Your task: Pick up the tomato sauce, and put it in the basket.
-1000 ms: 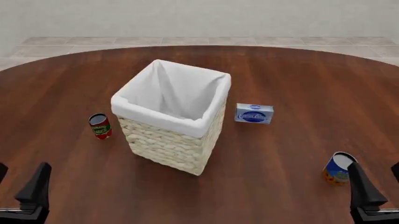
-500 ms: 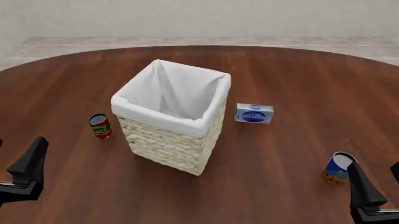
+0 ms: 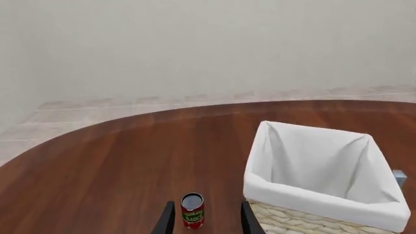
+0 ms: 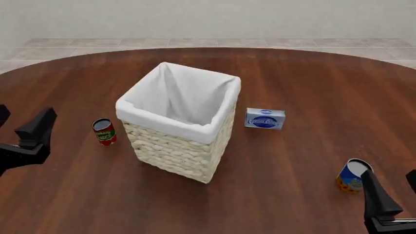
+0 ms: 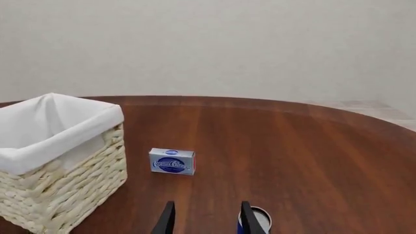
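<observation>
One tomato sauce (image 4: 104, 131) upright, axis vertical

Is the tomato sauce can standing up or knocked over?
Upright. The can stands on its base on the table, grey lid on top, left of the basket and outside it.

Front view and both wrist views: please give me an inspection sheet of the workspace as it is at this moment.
Surface: round brown wooden table.
Job's things: tomato sauce upright beside the basket, apart from it; basket holds nothing seen.
Clutter: blue-and-white box; blue-and-orange can by the right gripper.
Grippers: left gripper open, lined up on the sauce; right gripper open.
Cables: nothing seen.
Surroundings: tiled floor, plain wall.
</observation>
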